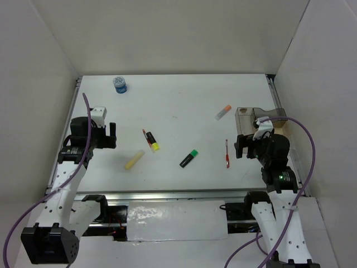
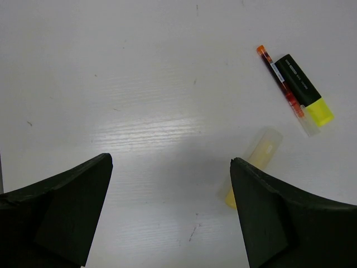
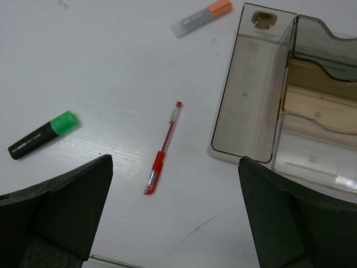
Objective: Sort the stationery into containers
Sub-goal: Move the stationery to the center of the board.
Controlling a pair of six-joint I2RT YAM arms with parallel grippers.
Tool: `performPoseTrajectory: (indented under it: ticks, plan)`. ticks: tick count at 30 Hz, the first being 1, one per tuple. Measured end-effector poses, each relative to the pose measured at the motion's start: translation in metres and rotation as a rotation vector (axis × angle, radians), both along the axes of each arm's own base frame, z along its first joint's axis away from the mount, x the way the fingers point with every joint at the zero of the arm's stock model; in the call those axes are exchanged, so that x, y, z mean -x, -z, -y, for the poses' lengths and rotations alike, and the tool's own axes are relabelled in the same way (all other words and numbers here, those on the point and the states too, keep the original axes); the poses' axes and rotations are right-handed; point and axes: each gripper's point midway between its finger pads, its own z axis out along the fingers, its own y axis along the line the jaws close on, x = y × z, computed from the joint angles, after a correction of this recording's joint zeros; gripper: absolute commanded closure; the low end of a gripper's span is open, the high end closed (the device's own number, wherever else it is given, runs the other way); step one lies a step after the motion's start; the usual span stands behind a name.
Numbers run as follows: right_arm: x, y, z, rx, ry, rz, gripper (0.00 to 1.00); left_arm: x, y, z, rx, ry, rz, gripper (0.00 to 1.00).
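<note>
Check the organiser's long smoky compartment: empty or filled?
Empty: the smoky compartment shows only its bare floor; the red pen lies outside it.

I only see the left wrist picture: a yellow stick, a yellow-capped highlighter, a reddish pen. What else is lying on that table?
Observer: A green-capped highlighter lies right of those, near the middle.
Operator: Where does it all go?
Observer: Probably into a smoky clear organiser at the right edge; its narrow compartment is empty.
Operator: Anything far off?
Observer: A blue-topped round tub stands in the far left corner.
</note>
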Motion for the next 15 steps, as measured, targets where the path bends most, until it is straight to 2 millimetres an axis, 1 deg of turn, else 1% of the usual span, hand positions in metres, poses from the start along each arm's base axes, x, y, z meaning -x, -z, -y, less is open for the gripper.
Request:
performPoseTrajectory:
  ticks: [4, 7, 13, 15]
  plan:
    - [-0.001, 0.002, 0.003, 0.011, 0.014, -0.006, 0.00, -0.003, -0.003, 0.000, -0.001, 0.001, 0.016, 0.01]
    - [-0.001, 0.001, 0.005, 0.016, 0.021, -0.003, 0.00, -0.007, 0.000, -0.001, -0.002, -0.002, 0.013, 0.01]
    - [-0.003, 0.001, 0.011, 0.020, 0.060, -0.002, 0.00, -0.023, 0.020, -0.003, -0.023, 0.006, -0.052, 0.01]
    - [-0.004, 0.005, 0.011, 0.023, 0.058, -0.017, 0.00, -0.036, 0.023, -0.004, -0.031, 0.010, -0.051, 0.01]
